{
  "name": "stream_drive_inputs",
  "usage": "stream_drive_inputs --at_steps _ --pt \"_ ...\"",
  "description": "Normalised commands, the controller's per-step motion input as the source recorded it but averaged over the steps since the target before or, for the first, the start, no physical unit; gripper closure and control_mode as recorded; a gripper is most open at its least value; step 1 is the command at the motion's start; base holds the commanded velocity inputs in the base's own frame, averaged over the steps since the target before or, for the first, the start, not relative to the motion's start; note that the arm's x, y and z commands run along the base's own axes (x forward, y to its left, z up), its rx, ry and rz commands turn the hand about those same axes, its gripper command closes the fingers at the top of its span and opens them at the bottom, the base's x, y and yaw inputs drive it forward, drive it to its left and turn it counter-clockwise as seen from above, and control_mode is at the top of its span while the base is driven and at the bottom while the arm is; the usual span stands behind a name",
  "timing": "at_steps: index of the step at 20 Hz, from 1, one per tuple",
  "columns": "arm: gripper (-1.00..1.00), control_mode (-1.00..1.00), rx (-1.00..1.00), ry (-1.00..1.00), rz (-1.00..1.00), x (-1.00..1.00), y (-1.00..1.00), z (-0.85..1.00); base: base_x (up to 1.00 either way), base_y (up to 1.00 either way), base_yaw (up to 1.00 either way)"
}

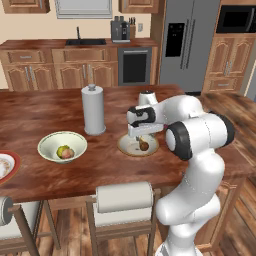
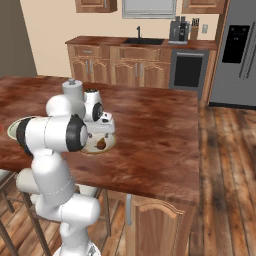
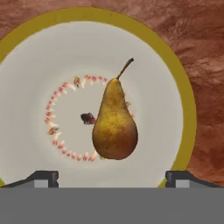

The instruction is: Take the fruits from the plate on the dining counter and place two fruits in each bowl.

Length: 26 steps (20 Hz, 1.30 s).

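The counter, glossy red-brown wood, carries a paper-towel roll upright near its middle. At the roll's 7 o'clock sits a cream bowl; at its 4 o'clock a tan-rimmed bowl. The red-rimmed plate lies at the left edge.

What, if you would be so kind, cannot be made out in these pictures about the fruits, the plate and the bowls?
- Plate: cut off by the left edge of the left base view; any fruit on it is unclear.
- Two fruits in the cream bowl: too small to identify in the left base view.
- Tan-rimmed bowl: partly hidden by the arm in both base views; the hand view shows the pear inside, beyond the open gripper.
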Motion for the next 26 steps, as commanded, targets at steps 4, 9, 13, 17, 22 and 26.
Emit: stream_drive_inputs --at_steps 4,9,13,17,22,26 --pt "-1.0 -1.0 0.01 -0.2 0.03 -0.97 0.0 0.85 0.0 0.0 0.0" --pt "-1.0 -1.0 0.05 -0.12 0.05 -1.0 -0.05 0.51 0.0 0.0 0.0" --pt "-1.0 -1.0 0.1 -0.03 0.04 -1.0 -0.24 0.25 0.0 0.0 0.0" --pt "-1.0 -1.0 0.11 -0.02 0.0 -1.0 -0.38 0.49 0.0 0.0 0.0" --pt "-1.0 -1.0 0.03 -0.02 0.0 -0.27 -0.17 0.19 0.0 0.0 0.0" --pt "-1.0 -1.0 0.0 0.0 0.0 0.0 0.0 0.0 0.0 0.0 0.0"
